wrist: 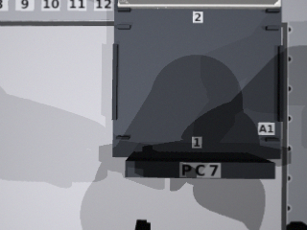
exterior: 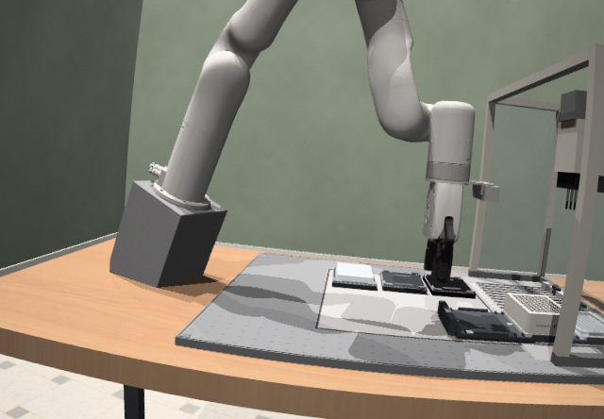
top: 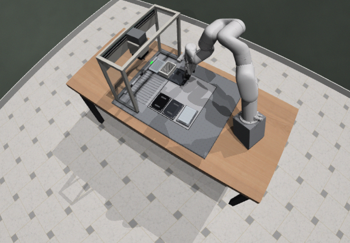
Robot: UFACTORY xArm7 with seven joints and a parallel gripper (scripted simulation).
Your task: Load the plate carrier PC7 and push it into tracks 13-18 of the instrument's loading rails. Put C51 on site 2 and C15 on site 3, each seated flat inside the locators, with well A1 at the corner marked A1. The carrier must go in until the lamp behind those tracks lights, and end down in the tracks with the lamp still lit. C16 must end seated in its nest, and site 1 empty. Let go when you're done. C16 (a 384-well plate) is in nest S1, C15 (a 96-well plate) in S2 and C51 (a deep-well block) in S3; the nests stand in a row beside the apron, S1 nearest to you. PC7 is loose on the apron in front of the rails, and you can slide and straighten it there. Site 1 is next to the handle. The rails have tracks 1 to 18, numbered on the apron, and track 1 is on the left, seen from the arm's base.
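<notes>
Green light (top: 151, 62) glows at the back of the rails in the top view, right beside the carrier PC7 (top: 180, 79), which lies pushed in under the instrument frame (top: 132, 103). The carrier bears a pale block (top: 157, 64) at its far end and a white grid-topped plate (top: 168, 68) next to it, while its nearest site is bare. On the grey deck mat, three nests lie in a row; only the one nearest the arm's base holds a pale plate (top: 187, 115).

In the exterior view the hand (exterior: 441, 263) hangs above the carrier's handle end, apart from it.

The wrist view shows site 1 (wrist: 196, 142) bare, the A1 mark (wrist: 266, 128) at its corner, and the handle (wrist: 200, 170) labelled PC7. The hand's fingertips stand wide, holding nothing.
</notes>
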